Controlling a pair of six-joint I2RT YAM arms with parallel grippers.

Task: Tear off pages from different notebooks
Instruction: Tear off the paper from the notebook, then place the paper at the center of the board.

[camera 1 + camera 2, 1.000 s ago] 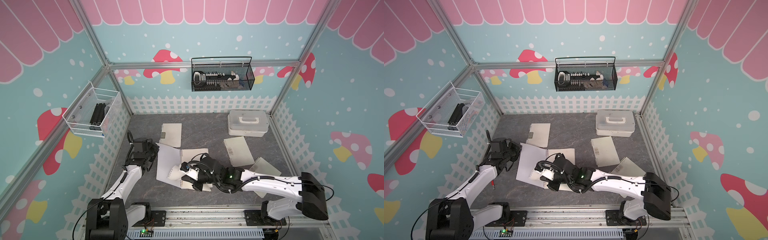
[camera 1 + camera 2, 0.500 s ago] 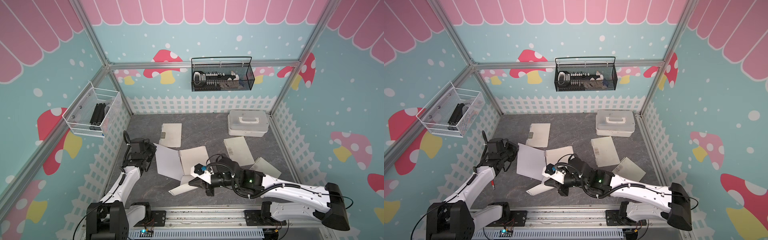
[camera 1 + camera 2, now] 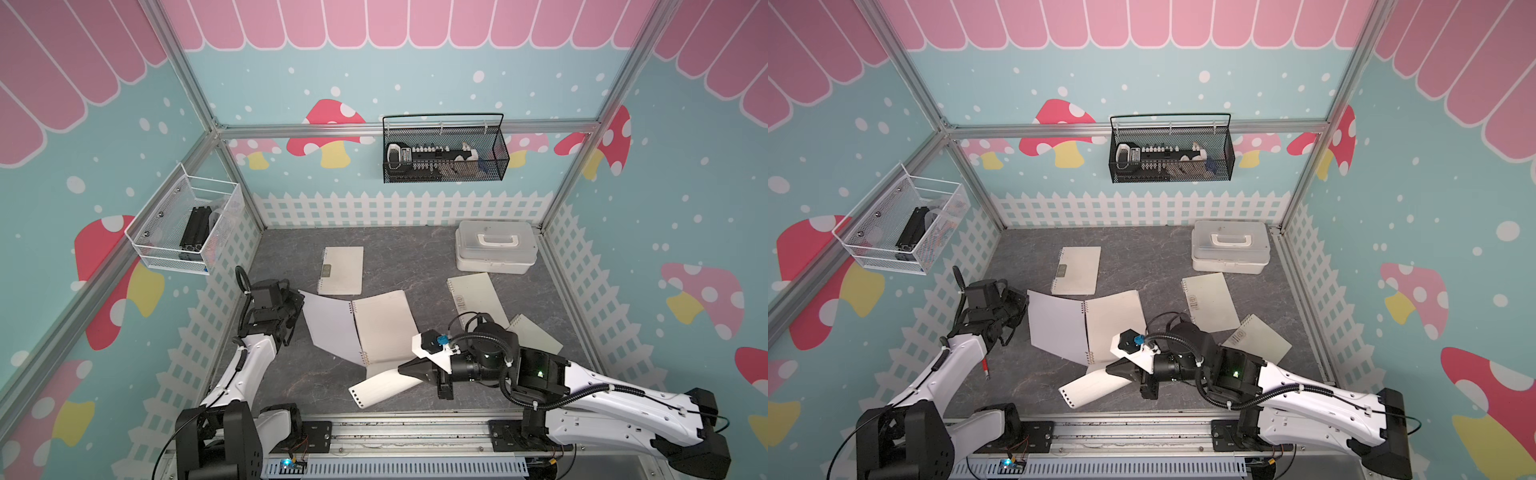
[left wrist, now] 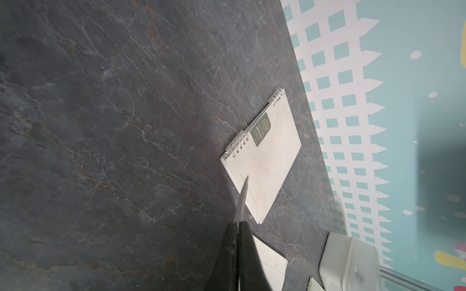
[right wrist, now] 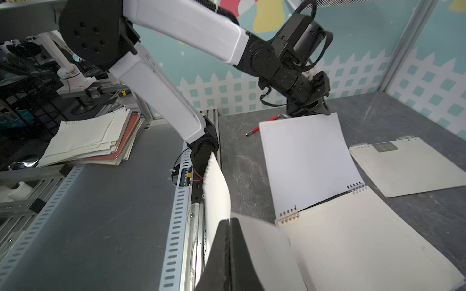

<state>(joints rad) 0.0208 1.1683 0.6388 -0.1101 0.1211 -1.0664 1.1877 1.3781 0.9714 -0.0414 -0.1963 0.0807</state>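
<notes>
At the left edge of the slate-patterned table, the left gripper point(image 3: 300, 308) was clamped shut on the outer edge of the turned-back cover point(image 3: 328, 324) and held it lifted. This likely anchored the large open notebook point(image 3: 384, 328) and kept its pages exposed while the other arm pulled. The left wrist view showed only a thin sheet, edge-on, between the closed jaws. Just behind the cover lay a small closed notebook point(image 3: 341, 270), flat and apart from both arms.

In front of the open notebook, a loose page point(image 3: 376, 388) sat clear of the wire coil, its punched edge pointing toward the left arm, so it looked fully torn out. The right gripper point(image 3: 402, 368) was pinched shut on that page's opposite end, probably to carry it aside. Whether the page's far corner touched the table could not be told.

Further right, a third notebook point(image 3: 476, 297) lay closed near the white lidded box point(image 3: 494, 251). A fourth notebook point(image 3: 536, 338) sat partly hidden behind the right arm. Both apparently still awaited their turn.
</notes>
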